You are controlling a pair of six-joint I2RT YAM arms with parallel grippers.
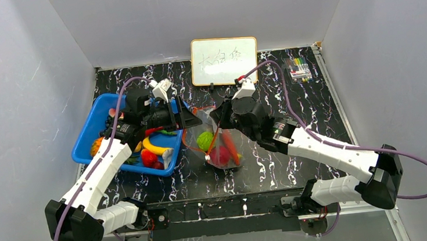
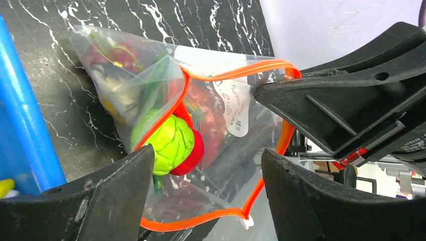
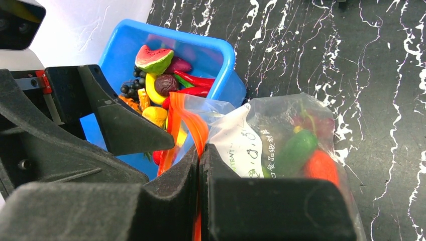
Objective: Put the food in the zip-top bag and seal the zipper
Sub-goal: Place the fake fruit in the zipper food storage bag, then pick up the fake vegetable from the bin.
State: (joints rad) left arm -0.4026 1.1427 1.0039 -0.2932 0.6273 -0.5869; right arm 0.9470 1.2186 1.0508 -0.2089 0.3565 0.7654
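Note:
The clear zip-top bag [image 1: 216, 146] lies in the middle of the table with its mouth held open. My right gripper [image 1: 221, 117] is shut on the red-orange zipper [image 3: 193, 125] at the far side of the mouth. My left gripper [image 1: 190, 119] is open and empty, its jaws on either side of the mouth's near edge [image 2: 208, 196]. A green round fruit [image 2: 168, 143] and a red piece [image 2: 197, 150] sit just inside the mouth. Deeper in are a green vegetable [image 3: 296, 150] and an orange-red piece [image 3: 321, 168]. The rest of the food lies in the basket: banana [image 1: 155, 146], red berries [image 1: 149, 157], chillies [image 3: 196, 80].
The blue plastic basket [image 1: 92, 122] stands left of the bag, with a gap between them; a watermelon slice [image 3: 153, 57] and dark grapes [image 3: 131, 88] are in it. A whiteboard [image 1: 223, 60] leans on the back wall. A box of markers [image 1: 298, 69] is at the back right.

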